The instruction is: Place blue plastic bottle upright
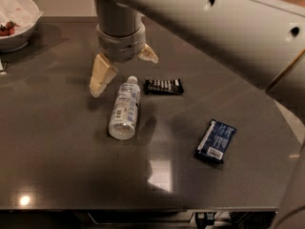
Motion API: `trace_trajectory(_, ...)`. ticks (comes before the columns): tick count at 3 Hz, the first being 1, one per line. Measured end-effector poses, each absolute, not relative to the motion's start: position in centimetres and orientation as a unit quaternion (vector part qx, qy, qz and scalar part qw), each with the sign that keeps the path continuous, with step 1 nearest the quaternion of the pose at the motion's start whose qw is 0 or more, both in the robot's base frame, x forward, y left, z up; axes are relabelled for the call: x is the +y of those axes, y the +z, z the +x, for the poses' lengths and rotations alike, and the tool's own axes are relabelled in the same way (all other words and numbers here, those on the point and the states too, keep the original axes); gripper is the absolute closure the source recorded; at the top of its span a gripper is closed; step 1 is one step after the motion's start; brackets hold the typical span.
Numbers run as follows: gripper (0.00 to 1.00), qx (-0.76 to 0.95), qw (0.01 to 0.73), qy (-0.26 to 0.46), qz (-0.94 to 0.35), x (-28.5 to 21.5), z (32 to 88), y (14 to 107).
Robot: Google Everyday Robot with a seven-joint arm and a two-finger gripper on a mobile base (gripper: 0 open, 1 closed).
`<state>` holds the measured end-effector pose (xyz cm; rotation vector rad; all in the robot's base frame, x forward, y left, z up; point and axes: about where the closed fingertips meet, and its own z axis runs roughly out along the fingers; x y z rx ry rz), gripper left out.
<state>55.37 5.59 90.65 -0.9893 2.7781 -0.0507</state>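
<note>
I see a dark-blue packet (215, 140) nearest, toward the bench's (66, 175) right edge, then the blue plastic bottle (125, 109) lying mid-bench, cap pointing away, a black bar (164, 86) just beside the cap, the gripper (123, 73) spread and empty by it, and a bowl (14, 23) at the far-left corner.

The gripper (125, 75) hangs over the blue plastic bottle (125, 109); black packet (164, 86) apparently crowds its cap.

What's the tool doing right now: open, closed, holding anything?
The tool: open, holding nothing, poised just above the cap end of the blue plastic bottle, which lies on its side.
</note>
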Motion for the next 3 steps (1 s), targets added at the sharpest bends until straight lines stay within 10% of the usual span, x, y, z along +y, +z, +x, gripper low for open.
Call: trace_trajectory(3,0.00,0.981,0.062,-0.063,-0.170,6.2,54.4,85.8)
